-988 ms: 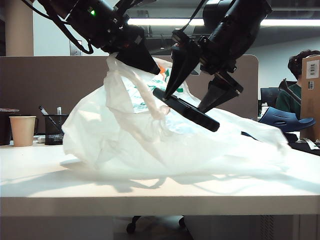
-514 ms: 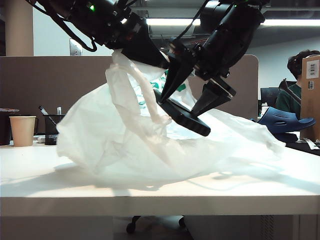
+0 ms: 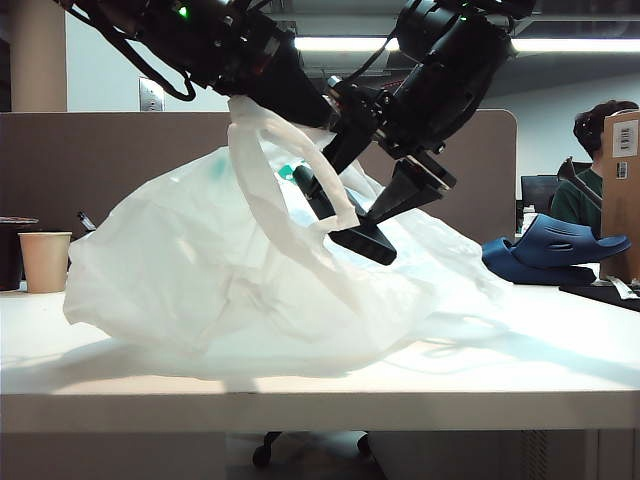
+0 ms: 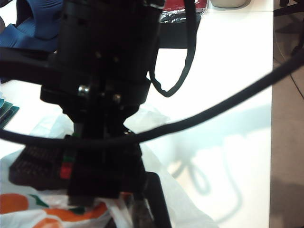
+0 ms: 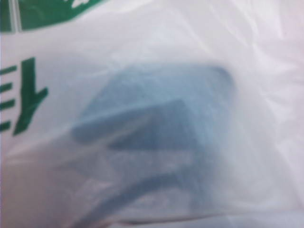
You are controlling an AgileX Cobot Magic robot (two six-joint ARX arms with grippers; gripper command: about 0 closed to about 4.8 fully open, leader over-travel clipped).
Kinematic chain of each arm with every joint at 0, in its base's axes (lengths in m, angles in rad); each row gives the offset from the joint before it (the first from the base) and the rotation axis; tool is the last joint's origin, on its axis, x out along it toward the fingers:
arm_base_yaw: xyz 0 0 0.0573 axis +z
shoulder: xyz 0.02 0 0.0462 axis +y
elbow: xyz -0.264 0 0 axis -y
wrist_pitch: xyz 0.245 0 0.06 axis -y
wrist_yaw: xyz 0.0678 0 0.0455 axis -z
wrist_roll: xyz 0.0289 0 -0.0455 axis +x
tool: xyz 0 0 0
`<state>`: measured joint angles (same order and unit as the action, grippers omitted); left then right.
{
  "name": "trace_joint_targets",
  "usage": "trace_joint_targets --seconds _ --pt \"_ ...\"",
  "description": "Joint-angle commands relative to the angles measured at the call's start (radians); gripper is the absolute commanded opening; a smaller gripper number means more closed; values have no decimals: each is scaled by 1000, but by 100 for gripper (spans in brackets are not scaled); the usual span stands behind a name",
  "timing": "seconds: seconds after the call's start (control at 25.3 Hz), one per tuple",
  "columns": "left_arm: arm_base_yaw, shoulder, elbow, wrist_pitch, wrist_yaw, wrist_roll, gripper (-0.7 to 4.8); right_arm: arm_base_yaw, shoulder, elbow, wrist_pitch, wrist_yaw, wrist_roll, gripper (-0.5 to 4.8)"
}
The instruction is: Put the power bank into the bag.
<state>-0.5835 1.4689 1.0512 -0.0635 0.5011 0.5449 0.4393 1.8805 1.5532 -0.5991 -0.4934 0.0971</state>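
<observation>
Tilting at upper centre, power bank [image 3: 345, 222] sits grasped between right tool [image 3: 362, 218] fingers; left tool [image 3: 262, 118], clenched, pinches bag [image 3: 200, 260] handle.

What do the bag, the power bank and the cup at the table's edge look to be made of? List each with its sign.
Bag: thin plastic film, translucent white; it crumples and lets light through.
Power bank: probably hard plastic, matte black; a rigid slab without glare, held by the right claw.
Cup: likely paper, dull beige with a rolled rim.
The left claw, shut, holds up the bag's handle.
</observation>
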Motion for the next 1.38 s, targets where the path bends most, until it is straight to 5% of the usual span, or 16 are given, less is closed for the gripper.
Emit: trace_joint_targets --seconds 0.04,0.4,0.83,1.38 --pt "-1 -6 6 13 64 -2 -6 2 -9 8 77 -10 8 202" --pt "0 -6 6 22 124 3 -6 3 11 8 122 -23 46 202" --pt "12 -1 5 179 -156 5 -6 5 60 8 -5 -26 53 201" --pt "18 30 5 186 -165 5 -5 33 133 7 -84 -21 51 201"
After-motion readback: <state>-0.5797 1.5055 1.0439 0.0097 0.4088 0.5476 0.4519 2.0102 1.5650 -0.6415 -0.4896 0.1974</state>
